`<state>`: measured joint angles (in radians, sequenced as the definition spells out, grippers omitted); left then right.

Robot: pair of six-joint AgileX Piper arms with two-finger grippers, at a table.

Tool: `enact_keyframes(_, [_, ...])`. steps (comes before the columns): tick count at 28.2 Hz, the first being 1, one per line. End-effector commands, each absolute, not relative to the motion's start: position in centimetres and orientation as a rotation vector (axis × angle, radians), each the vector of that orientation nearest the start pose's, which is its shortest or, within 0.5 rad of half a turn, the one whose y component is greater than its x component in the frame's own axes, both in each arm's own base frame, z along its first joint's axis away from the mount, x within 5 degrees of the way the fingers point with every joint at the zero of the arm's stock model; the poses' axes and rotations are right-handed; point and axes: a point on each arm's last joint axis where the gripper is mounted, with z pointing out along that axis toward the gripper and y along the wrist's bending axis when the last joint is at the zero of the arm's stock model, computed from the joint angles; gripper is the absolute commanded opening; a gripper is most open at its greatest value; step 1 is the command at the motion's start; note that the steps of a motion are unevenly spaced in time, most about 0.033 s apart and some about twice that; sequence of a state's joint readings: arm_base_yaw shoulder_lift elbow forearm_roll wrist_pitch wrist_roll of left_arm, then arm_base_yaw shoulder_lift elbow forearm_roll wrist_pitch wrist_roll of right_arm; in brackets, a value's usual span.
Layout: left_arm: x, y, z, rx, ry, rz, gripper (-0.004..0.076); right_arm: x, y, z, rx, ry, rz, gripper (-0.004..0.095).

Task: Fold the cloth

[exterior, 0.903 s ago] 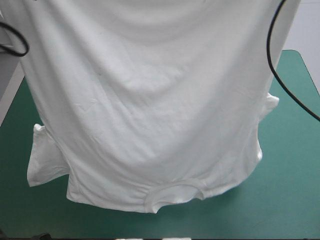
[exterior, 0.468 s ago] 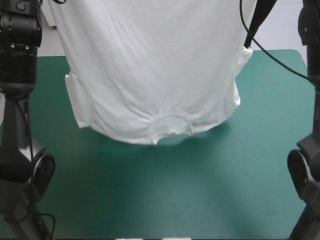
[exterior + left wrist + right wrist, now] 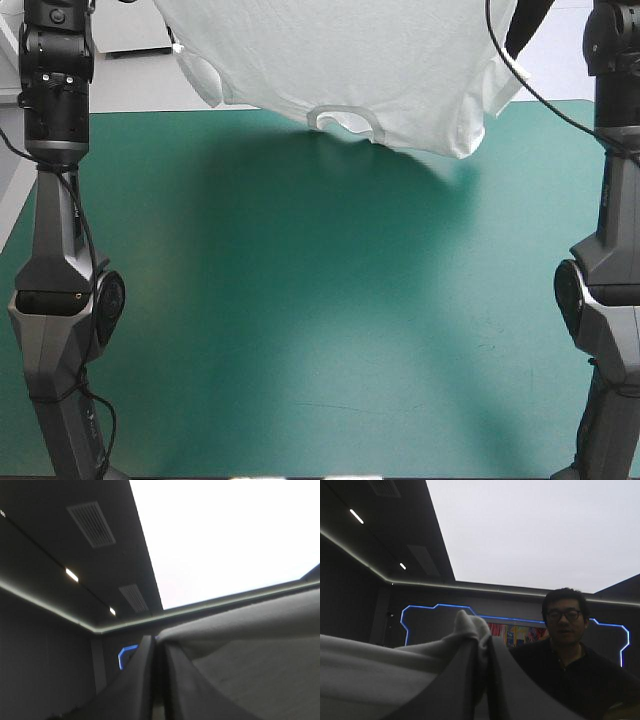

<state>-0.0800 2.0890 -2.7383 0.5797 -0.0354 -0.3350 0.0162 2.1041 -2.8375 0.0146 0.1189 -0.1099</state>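
T-shirt (image 3: 400,60): white, lifted, hanging over the far side of the table. It is upside down, with the collar (image 3: 345,118) lowest and a sleeve dangling at each side. The lower edge appears to hang free of the teal-green table (image 3: 300,320), with a shadow beneath.

Left gripper (image 3: 159,652): jaws all but together, clamped on a fold of fabric running off to one side. Right gripper (image 3: 482,647): likewise, jaws pinched on a bunched tuft that pokes out past the tips.

Handling, by judgement: light, limp, sags between the two holds, keeps no shape, likely swings when moved. A thin pinch could slip. Best held at the hem corners, taut, then laid flat. Shoulders and hem look the sensible points for folding.
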Motion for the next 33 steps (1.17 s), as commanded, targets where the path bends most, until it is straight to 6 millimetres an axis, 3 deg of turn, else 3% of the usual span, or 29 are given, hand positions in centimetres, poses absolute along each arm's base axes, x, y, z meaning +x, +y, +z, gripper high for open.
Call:
enact_keyframes(1, [40.6, -2.7, 59.8, 0.051, 0.893, 0.085, -0.0021, 39.4, 0.3, 60.8, -0.06, 0.896, -0.106, -0.0017])
enact_keyframes(5, [42.5, -2.6, 57.1, 0.007, 1.164, 0.108, -0.0022, 42.8, 0.4, 57.2, -0.076, 1.128, -0.093, -0.0017])
enact_keyframes(9, [44.0, -3.3, 54.3, 0.1, 1.385, 0.079, -0.0022, 45.8, 0.9, 52.4, -0.111, 1.452, -0.074, -0.0017])
enact_keyframes(13, [44.3, -4.3, 52.5, 0.188, 1.549, 0.038, -0.0022, 46.8, 2.3, 49.2, -0.21, 1.684, -0.059, -0.0017])
enact_keyframes(22, [45.1, -4.9, 46.0, 0.269, 2.032, -0.038, -0.0022, 47.5, 3.4, 45.4, -0.283, 1.947, -0.005, -0.0017])
enact_keyframes(26, [44.4, -5.1, 44.0, 0.292, 2.191, -0.082, -0.0022, 47.7, 3.7, 42.3, -0.31, 2.151, 0.056, -0.0016])
enact_keyframes(29, [43.1, -5.1, 43.6, 0.305, 2.266, -0.103, -0.0022, 47.5, 3.9, 40.4, -0.319, 2.287, 0.098, -0.0016])
enact_keyframes(33, [39.5, -4.8, 42.2, 0.354, 2.421, -0.112, -0.0022, 45.5, 2.6, 40.0, -0.268, 2.385, 0.199, -0.0016])
